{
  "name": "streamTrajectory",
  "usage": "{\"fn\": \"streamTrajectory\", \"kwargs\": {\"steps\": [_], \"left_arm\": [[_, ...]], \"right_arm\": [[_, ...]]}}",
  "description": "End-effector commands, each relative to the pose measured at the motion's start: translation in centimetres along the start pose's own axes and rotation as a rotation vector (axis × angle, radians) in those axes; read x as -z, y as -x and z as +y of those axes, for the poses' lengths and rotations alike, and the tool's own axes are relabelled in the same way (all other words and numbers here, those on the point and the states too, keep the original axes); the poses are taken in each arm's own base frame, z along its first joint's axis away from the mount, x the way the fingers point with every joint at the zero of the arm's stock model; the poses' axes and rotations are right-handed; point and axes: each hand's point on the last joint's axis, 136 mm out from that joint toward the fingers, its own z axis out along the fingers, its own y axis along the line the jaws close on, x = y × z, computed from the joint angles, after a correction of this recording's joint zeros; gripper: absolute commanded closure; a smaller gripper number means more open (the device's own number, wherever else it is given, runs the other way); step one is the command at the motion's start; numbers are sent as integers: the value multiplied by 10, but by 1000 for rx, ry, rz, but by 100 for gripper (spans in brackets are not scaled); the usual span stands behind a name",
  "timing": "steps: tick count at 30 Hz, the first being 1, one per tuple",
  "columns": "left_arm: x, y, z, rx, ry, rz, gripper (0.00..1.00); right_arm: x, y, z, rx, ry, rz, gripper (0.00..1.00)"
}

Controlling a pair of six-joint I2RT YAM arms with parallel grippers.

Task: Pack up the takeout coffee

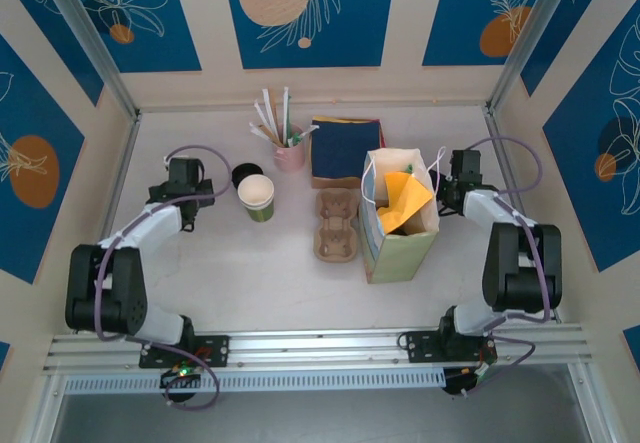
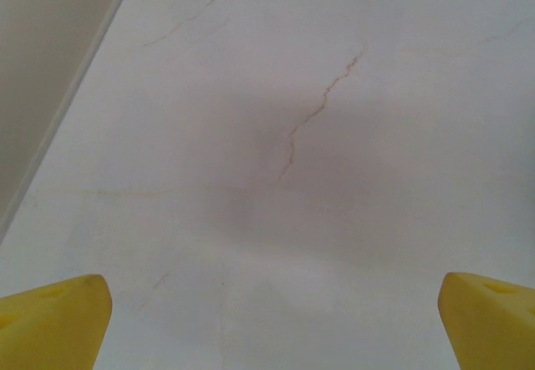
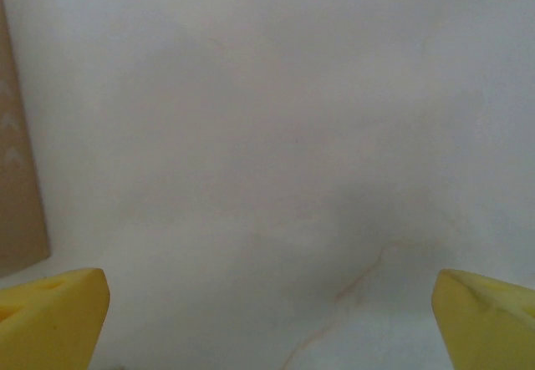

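1. At the near edge, both arms are bolted to an aluminium rail (image 1: 320,343).
2. The left gripper (image 2: 269,326) has its jaws spread wide. Its yellow fingertips (image 2: 52,324) sit in opposite lower corners of the left wrist view, with nothing between them but the white table (image 2: 209,245). A thin brown vein (image 2: 322,107) runs across the surface ahead of the jaws.
3. The right gripper (image 3: 269,318) is also spread wide and holds nothing. Off the left side of its jaws stands the brown wall of the paper bag (image 3: 15,186). It carries faint pale arrow-like marks, too blurred to read.
4. In the overhead view the bag stands upright with its mouth open, just left of the right jaws. A yellow item (image 1: 405,201) shows inside it.
5. The cardboard cup carrier (image 1: 337,225) lies between the two grippers, closer to the right one, against the bag's left side.
6. The lidless green cup (image 1: 257,198), white inside, stands to the right of the left jaws and a little nearer than them.
7. The takeout coffee (image 1: 243,174) stands upright on the table just right of the left jaws, apart from them. Its black lid shows right behind the lidless cup; whether the two touch cannot be told.
8. Farther out, a pink cup of straws (image 1: 290,150) stands beside a navy napkin stack (image 1: 345,148), beyond the carrier.
9. Any print on the cups, bag or carrier is too small to read.
10. The wall panels (image 1: 300,3) at the back are blue, with pale leaf drawings and peach circles.
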Motion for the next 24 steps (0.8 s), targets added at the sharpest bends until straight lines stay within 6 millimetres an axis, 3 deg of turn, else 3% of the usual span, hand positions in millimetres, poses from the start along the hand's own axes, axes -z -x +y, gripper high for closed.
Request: {"fn": "streamTrajectory", "kwargs": {"steps": [1, 4, 10, 17, 24], "left_arm": [[-13, 11, -14, 6, -65, -57, 0], [-24, 13, -24, 8, -97, -86, 0], [-36, 11, -35, -42, -135, -118, 0], [-22, 14, -45, -52, -227, -239, 0], [5, 7, -56, -71, -357, -425, 0]], "right_arm": [[-12, 20, 11, 74, 9, -122, 1], [-19, 18, 15, 118, -21, -108, 1], [-16, 29, 20, 240, -31, -209, 1], [-13, 30, 31, 227, 92, -237, 1], [16, 16, 43, 298, 220, -405, 1]]}}
